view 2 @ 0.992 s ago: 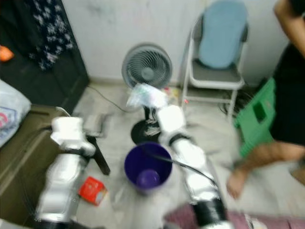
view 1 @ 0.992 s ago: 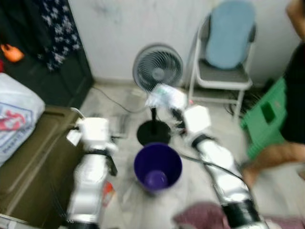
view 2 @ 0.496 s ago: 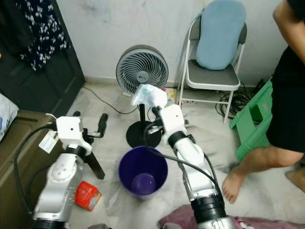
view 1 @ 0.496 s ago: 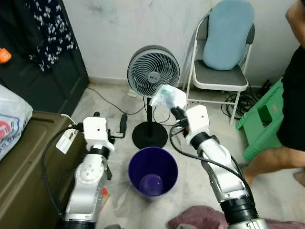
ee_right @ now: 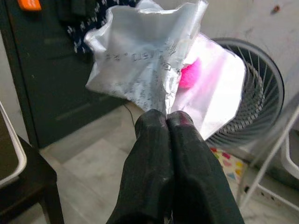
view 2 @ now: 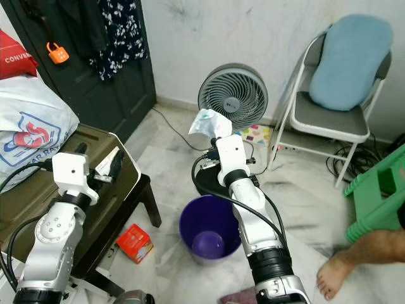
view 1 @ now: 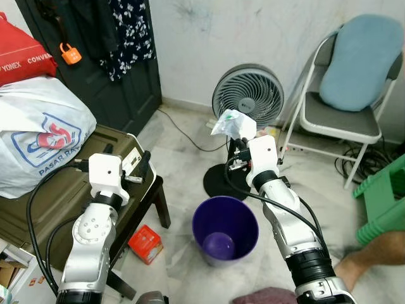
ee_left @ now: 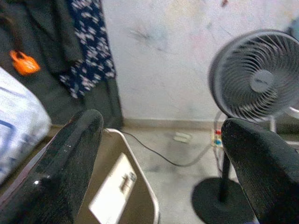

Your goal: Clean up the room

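At the far left a white plastic bag (view 1: 38,136) with red and blue print sits on a dark olive case (view 2: 104,183). The left gripper (view 1: 140,170) hovers above that case, its fingers (ee_left: 70,163) spread apart and empty. On the floor just right of the case lies a small red packet (view 1: 146,243). Next comes the purple bin (view 1: 224,237), standing upright (empty). Above and beyond its far rim, the right gripper (ee_right: 164,122) is pinched tight on a crumpled silver wrapper (ee_right: 145,60), in front of the floor fan (view 2: 233,98). Far right stands a folding chair (view 2: 335,107) with a blue cushion (view 2: 345,63)
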{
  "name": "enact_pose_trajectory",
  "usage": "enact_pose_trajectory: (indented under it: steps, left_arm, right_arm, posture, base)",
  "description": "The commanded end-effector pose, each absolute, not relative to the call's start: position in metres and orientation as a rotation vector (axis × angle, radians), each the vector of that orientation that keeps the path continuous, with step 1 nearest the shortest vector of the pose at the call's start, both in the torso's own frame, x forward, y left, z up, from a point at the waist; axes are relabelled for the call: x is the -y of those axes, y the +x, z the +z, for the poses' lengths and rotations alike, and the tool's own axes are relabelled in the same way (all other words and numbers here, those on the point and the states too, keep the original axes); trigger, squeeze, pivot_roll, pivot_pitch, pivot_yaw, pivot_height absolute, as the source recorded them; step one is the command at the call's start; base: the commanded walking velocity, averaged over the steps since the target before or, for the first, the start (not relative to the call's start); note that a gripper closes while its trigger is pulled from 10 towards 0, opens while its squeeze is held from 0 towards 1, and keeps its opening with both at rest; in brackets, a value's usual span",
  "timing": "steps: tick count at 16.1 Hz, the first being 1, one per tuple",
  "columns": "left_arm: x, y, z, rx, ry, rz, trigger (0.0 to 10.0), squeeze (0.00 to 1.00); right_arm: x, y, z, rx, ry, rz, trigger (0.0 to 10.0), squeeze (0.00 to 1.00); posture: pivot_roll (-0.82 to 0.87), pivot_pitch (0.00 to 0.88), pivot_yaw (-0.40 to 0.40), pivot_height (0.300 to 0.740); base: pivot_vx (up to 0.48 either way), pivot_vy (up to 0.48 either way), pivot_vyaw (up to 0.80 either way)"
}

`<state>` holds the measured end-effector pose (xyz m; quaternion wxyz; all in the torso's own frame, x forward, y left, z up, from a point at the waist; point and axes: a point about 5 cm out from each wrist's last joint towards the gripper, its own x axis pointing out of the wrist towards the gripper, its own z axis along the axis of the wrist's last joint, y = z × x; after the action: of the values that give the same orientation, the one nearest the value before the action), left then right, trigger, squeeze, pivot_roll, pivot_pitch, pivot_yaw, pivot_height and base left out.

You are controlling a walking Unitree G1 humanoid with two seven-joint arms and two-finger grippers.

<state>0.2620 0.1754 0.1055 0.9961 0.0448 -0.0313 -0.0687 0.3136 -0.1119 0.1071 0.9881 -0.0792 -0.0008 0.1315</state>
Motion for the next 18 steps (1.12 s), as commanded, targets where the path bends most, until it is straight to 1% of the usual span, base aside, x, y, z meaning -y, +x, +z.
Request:
enact_pose_trajectory:
  steps: [1, 4, 5, 7, 11, 13, 15, 16, 18]
  left_arm:
    - [-0.171, 0.259, 0.106, 0.070, 0.099, -0.172, 10.0, 0.00]
    - [-0.163, 0.252, 0.106, 0.083, 0.102, -0.236, 10.0, 0.00]
    - [-0.155, 0.244, 0.104, 0.076, 0.108, -0.293, 10.0, 0.00]
    - [-0.146, 0.235, 0.102, 0.060, 0.099, -0.345, 10.0, 0.00]
    - [-0.137, 0.229, 0.101, 0.059, 0.121, -0.403, 10.0, 0.00]
    - [-0.130, 0.221, 0.106, 0.079, 0.135, -0.482, 10.0, 0.00]
    - [-0.131, 0.209, 0.108, 0.083, 0.159, -0.529, 10.0, 0.00]
    - [-0.136, 0.199, 0.106, 0.052, 0.158, -0.542, 10.0, 0.00]
    - [-0.141, 0.188, 0.106, 0.021, 0.172, -0.551, 10.0, 0.00]
  right_arm:
    - [0.113, 0.315, 0.108, 0.008, -0.151, 0.233, 10.0, 0.00]
    - [0.116, 0.317, 0.103, -0.032, -0.139, 0.172, 10.0, 0.00]
    - [0.124, 0.318, 0.095, -0.078, -0.151, 0.112, 10.0, 0.00]
    - [0.135, 0.319, 0.087, -0.136, -0.154, 0.028, 10.0, 0.00]
    - [0.146, 0.320, 0.079, -0.195, -0.137, -0.056, 10.0, 0.00]
    - [0.153, 0.315, 0.068, -0.271, -0.198, -0.131, 10.0, 0.00]
    - [0.159, 0.311, 0.059, -0.322, -0.222, -0.172, 10.0, 0.00]
    - [0.160, 0.310, 0.052, -0.357, -0.224, -0.189, 10.0, 0.00]
    - [0.156, 0.310, 0.048, -0.381, -0.216, -0.202, 10.0, 0.00]
  posture:
    - [-0.02, 0.000, 0.000, 0.740]
    - [-0.02, 0.000, -0.002, 0.740]
    - [-0.01, 0.000, -0.003, 0.740]
    - [0.00, 0.000, -0.002, 0.740]
    - [0.00, 0.000, 0.010, 0.740]
    - [0.01, 0.000, 0.009, 0.740]
    - [0.03, 0.000, 0.009, 0.740]
    - [0.05, 0.000, 0.018, 0.740]
    - [0.07, 0.000, 0.039, 0.740]
  base:
    - [0.000, 0.000, 0.00]
    - [0.000, 0.000, 0.00]
    - [0.000, 0.000, 0.00]
    - [0.000, 0.000, 0.00]
    - [0.000, 0.000, 0.00]
    - [0.000, 0.000, 0.00]
    - [0.000, 0.000, 0.00]
    - [0.000, 0.000, 0.00]
    - [0.000, 0.000, 0.00]
